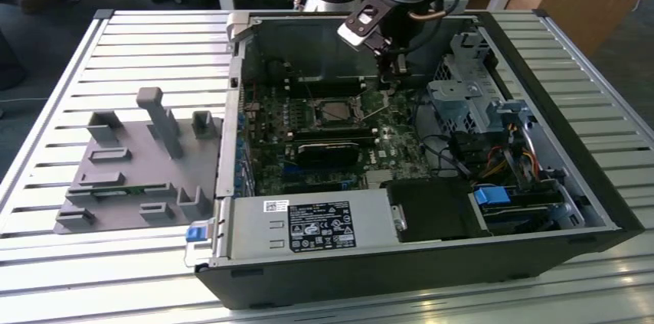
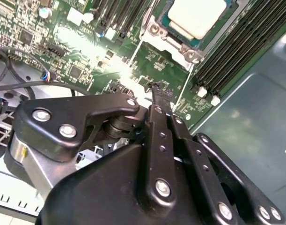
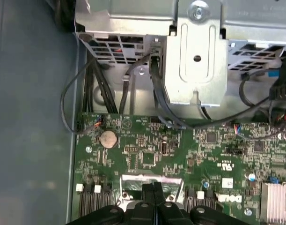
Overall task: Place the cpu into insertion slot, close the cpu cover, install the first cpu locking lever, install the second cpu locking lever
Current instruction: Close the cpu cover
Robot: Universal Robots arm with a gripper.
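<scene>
Claw [image 1: 390, 83] hangs inside the open computer case [image 1: 409, 270], just beside the socket [image 1: 338, 112] on the exterior view's right. In both wrist views its fingers [image 2: 154, 119] sit pressed together with no gap at the tips, and we see nothing clamped between them. A thin wire lever [image 2: 182, 90] runs just beside the fingertips in the second wrist view; we can't tell whether it touches them. In the exterior view that lever stands tilted up between socket and claw.

Chip [image 2: 196, 16] is in the socket, flat, pale metal top up. Cover [image 2: 173, 41] stands open as a metal frame, tilted up off the chip on the claw's side. It's not latched.

Long black memory slots [image 2: 231, 47] flank the socket on two sides, all on the green board [image 3: 147, 150]. Beyond the claw from the socket there's a metal drive cage [image 3: 196, 56], with black cables [image 3: 72, 108] looping off the board edge and a coin battery [image 3: 108, 138] on the board near them.

Case sits on a slatted surface [image 1: 61, 79]. Well apart from the socket, outside the case on the exterior view's left, a grey moulded holder [image 1: 133, 163] rests on the surface. Power supply box [image 1: 306, 224] sits at the case's near edge, well apart from the socket.
</scene>
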